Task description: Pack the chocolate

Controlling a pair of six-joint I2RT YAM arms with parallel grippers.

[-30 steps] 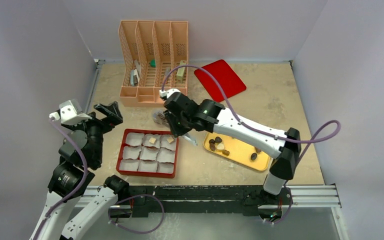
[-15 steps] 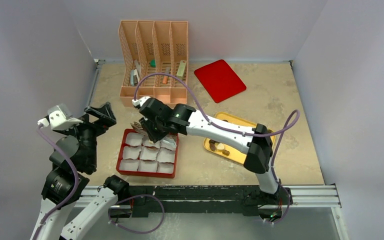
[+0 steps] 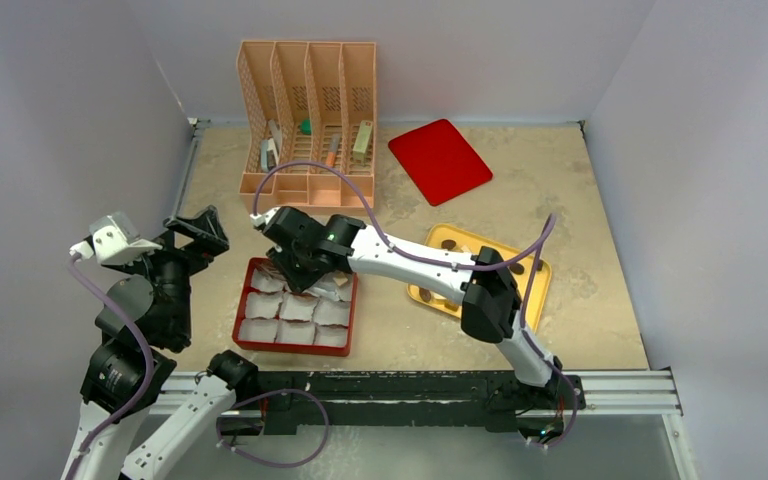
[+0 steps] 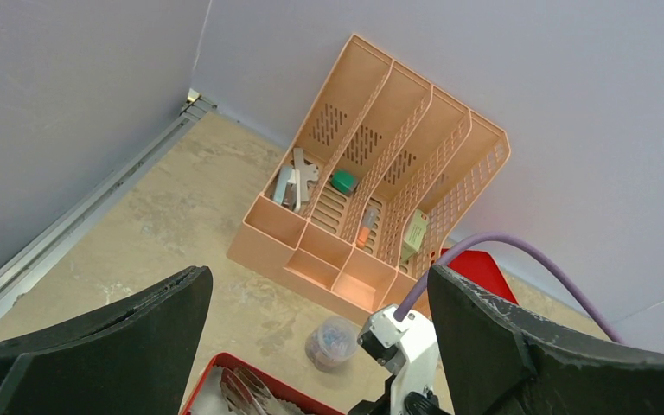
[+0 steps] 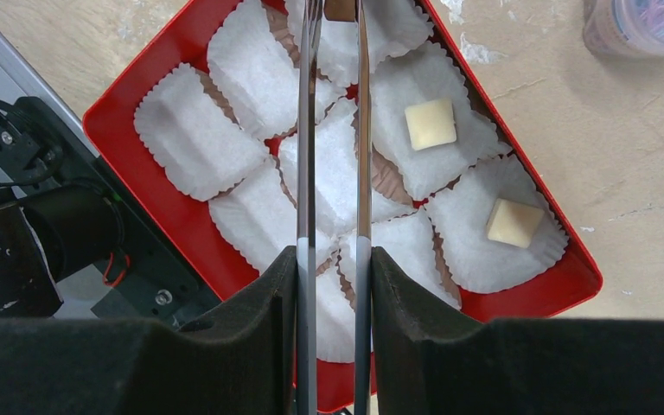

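A red box (image 3: 290, 349) of white paper cups lies at the near left. Two cream-white square chocolates (image 5: 430, 124) (image 5: 514, 222) sit in cups at one end of the red box (image 5: 130, 95). My right gripper (image 3: 300, 262) is shut on metal tongs (image 5: 363, 130) and holds them over the box. A small tan piece (image 5: 340, 9) shows between the tong tips at the frame's top edge. Several dark and tan chocolates (image 3: 425, 294) lie on a yellow tray (image 3: 530, 275) to the right. My left gripper (image 3: 192, 237) is open, empty and raised left of the box.
A peach desk organiser (image 3: 308, 120) with small items stands at the back. A red lid (image 3: 440, 158) lies at the back right. A clear plastic cup (image 4: 335, 341) stands between the organiser and the box. Grey walls close in on both sides.
My right arm has moved a little left and lower from the far edge of the red box to over it, carrying the tongs. My left arm has shifted slightly left.
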